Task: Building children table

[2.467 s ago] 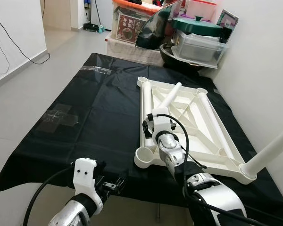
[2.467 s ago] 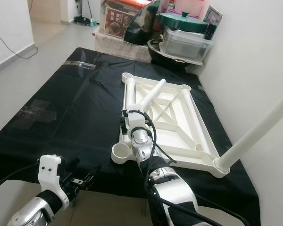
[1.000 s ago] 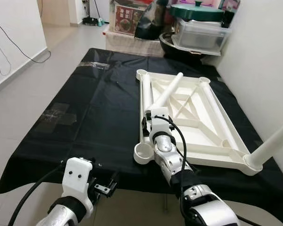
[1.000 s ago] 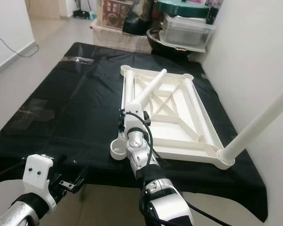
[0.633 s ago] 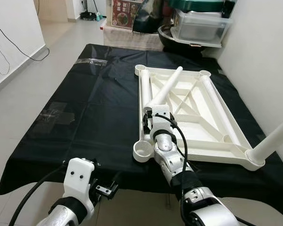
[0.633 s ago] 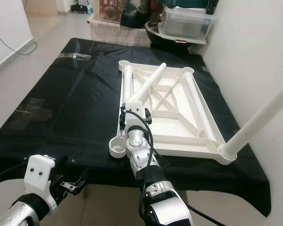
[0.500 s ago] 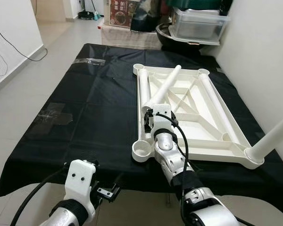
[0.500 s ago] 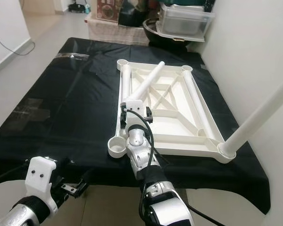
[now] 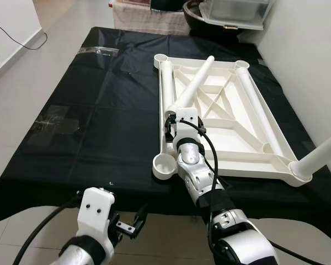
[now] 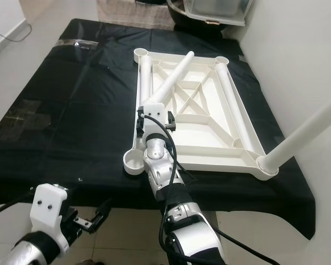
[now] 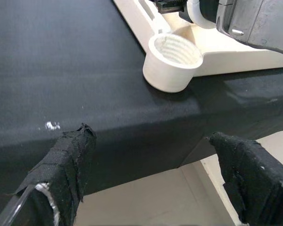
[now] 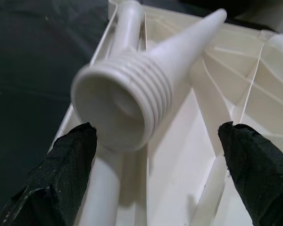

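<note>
1. The black cloth-covered tabletop [image 9: 88, 99] lies as it did earlier. The head camera has come closer and tipped down, so less of the clear plastic storage box [image 9: 240, 8] beyond the far edge shows now.
2. The upturned white plastic children's table frame [image 9: 231, 124], ribbed underneath, lies on the right half of the tabletop, from near the far edge to near the near edge. Its place on the cloth matches the earlier views.
3. One white plastic table leg [image 9: 323, 154] stands upright in the socket at the frame's near right corner, as before.
4. Two more white legs lie flat inside the frame, one along the left rail [image 9: 166, 94] and one along the right rail [image 9: 255, 107].
5. A fourth white leg [image 9: 196, 88] lies tilted across the frame, its narrow tip towards the far edge and its threaded end [image 12: 118, 108] raised.
6. The right claw [image 12: 155, 174] remains at that threaded end, its black fingers [image 12: 61, 179] spread wide on either side of it.
7. The left claw [image 11: 151, 179], fingers wide apart and holding nothing, now hangs just below the tabletop's near edge. Earlier it was level with that edge.
8. The empty round socket [image 9: 164, 164] at the frame's near left corner sits just beside the right wrist.
</note>
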You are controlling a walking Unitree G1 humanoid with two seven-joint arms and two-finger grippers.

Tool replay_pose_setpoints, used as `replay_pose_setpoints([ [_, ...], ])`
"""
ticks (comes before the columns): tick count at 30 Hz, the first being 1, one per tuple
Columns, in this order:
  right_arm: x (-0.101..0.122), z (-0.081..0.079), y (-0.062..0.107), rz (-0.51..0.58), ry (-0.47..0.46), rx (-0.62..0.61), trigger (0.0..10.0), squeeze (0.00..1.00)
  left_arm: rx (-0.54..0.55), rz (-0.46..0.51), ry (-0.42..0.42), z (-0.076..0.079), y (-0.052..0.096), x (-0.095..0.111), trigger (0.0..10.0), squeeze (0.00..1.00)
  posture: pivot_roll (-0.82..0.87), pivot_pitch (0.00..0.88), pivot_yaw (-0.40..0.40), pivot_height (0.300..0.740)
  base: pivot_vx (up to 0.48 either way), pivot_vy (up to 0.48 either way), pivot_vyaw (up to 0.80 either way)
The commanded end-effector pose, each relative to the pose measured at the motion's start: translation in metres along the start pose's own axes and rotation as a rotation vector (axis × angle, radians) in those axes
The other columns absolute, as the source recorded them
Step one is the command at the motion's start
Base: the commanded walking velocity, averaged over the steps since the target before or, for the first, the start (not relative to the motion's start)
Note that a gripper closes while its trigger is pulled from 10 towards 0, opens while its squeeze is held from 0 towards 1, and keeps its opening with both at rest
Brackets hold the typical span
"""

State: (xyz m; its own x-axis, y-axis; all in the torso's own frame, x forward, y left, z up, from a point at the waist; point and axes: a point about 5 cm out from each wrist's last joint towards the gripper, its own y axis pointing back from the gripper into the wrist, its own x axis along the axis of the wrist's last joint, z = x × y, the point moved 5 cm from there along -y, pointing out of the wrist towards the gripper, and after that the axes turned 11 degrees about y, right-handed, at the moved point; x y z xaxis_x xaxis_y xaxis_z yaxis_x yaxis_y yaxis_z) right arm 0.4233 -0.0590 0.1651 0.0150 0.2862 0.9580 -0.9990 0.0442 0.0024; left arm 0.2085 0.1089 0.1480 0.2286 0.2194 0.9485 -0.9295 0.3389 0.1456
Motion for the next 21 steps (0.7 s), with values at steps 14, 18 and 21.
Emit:
replay_pose_setpoints([
  [14, 0.018, 0.008, -0.008, 0.008, -0.041, -0.086, 10.0, 0.0, 0.008, -0.034, 0.048, 0.013, 0.008, -0.007, 10.0, 0.0, 0.13, 0.258, -0.164, 0.74, 0.0, 0.0, 0.0],
  [18, 0.029, 0.013, -0.011, 0.034, -0.06, -0.115, 10.0, 0.0, 0.006, -0.038, 0.062, 0.017, 0.008, -0.009, 10.0, 0.0, 0.13, 0.265, -0.168, 0.74, 0.0, 0.0, 0.0],
  [21, 0.032, 0.014, -0.011, 0.039, -0.073, -0.12, 10.0, 0.0, 0.005, -0.039, 0.067, 0.018, 0.008, -0.009, 10.0, 0.0, 0.12, 0.269, -0.172, 0.74, 0.0, 0.0, 0.0],
])
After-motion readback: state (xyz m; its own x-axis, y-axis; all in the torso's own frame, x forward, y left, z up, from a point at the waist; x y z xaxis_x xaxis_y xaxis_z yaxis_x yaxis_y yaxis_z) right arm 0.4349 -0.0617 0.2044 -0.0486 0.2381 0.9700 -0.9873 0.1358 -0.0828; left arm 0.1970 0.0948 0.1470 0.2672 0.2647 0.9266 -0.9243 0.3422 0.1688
